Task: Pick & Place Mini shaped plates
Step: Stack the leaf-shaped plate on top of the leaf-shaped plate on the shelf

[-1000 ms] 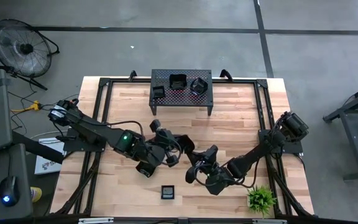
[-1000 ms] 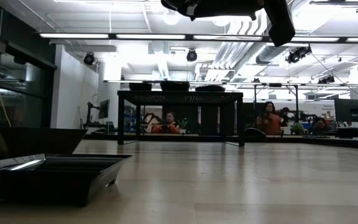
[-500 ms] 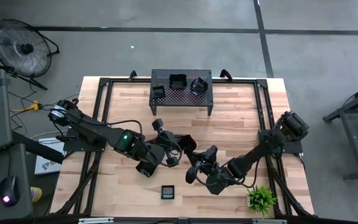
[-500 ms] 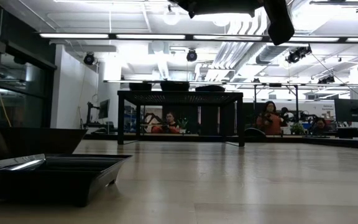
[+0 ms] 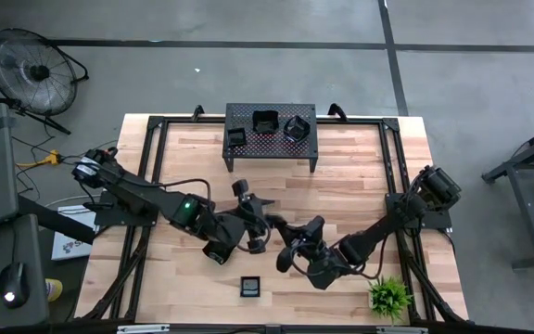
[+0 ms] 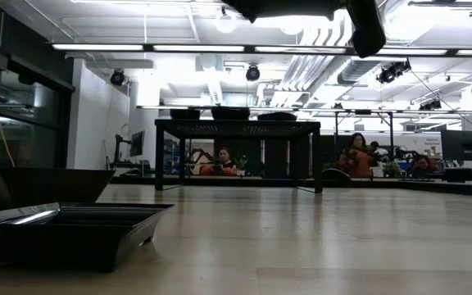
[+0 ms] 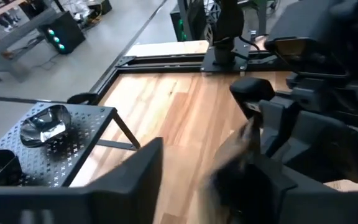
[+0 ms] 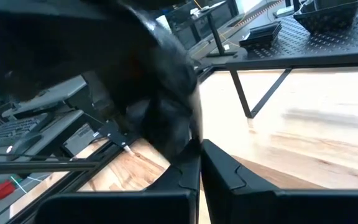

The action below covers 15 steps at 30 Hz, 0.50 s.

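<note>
Counting the mini shaped plates, we made out six. Three sat on the perforated stand [image 5: 308, 146] at the upper centre of the high view: a small plate [image 5: 236, 137] at its left, a squarish plate [image 5: 265, 121] in the middle and a rounded plate [image 5: 296, 127] at its right. A fourth, the square plate [image 5: 250, 286], lay near a fifth on the wooden table [image 5: 350, 190] at lower centre; in the low view it filled the lower left corner [image 6: 64, 233].

The sixth, a dark plate [image 8: 160, 93], showed only as a blurred shape in the right wrist view, pinched at its edge by the right gripper [image 8: 199, 163], whose jaws were pressed together. In the high view that gripper [image 5: 284, 234] sat just right of centre, beside the left gripper [image 5: 260, 215]. Its fingers [image 7: 135, 180] stood apart, holding nothing we could see.

Three people [image 6: 356, 156] sat in the room behind.
</note>
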### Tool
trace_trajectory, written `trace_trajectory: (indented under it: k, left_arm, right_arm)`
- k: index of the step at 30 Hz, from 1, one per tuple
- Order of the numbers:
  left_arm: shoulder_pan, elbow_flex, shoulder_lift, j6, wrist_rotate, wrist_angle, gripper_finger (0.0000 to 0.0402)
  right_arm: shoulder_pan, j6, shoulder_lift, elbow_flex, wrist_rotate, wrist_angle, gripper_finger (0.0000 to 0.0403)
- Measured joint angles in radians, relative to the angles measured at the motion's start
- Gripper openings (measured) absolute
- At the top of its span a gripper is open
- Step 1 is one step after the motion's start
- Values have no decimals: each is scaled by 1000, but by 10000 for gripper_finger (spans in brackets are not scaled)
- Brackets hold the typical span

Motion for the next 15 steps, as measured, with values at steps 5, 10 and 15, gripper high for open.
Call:
trace_trajectory:
  k: [5, 10, 15]
  left_arm:
    - [0, -1, -22, 40, -11, 0, 223]
    - [0, -2, -88, 78, -39, -24, 247]
    - [0, -1, -176, 74, -45, -96, 248]
  right_arm:
    - [-1, 0, 0, 1, 1, 1, 0]
    - [-1, 1, -5, 2, 0, 5, 0]
    - [0, -6, -54, 1, -3, -33, 0]
